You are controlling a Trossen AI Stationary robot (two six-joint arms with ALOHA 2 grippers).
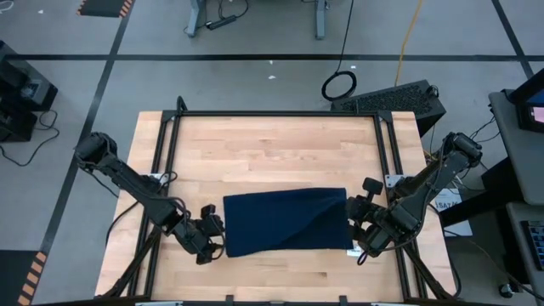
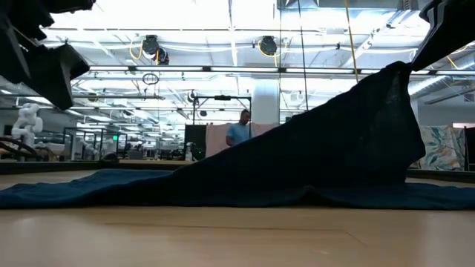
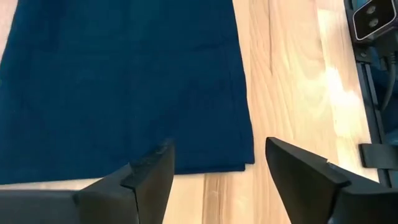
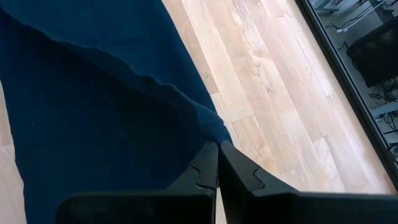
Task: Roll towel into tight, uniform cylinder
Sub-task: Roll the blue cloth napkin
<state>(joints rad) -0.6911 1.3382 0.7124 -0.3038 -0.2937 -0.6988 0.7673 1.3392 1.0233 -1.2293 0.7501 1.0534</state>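
The dark navy towel [image 1: 285,221] lies spread on the wooden table [image 1: 255,153], and its right part rises in a slope [image 2: 356,126] toward my right gripper. My right gripper [image 4: 217,165] is shut on the towel at its right end. My left gripper [image 3: 217,168] hovers open just off the towel's left end. Its two fingers stand apart above the towel's corner [image 3: 245,158] and touch nothing. The left part of the towel [image 2: 89,189] rests flat on the wood. My right gripper pinches the towel's right-hand edge [image 4: 213,134] between its two shut fingers, slanting down from the table's right side. That edge is lifted clear of the table, and the cloth slopes down from it, drawn fairly taut, to the part still lying on the wood.
A black metal frame [image 1: 280,113] runs around the table's working area. Bare wood lies beyond the towel on the far side [image 1: 272,153] and in a narrow strip along the near edge [image 1: 280,276]. A person [image 2: 239,130] stands far off in the room behind.
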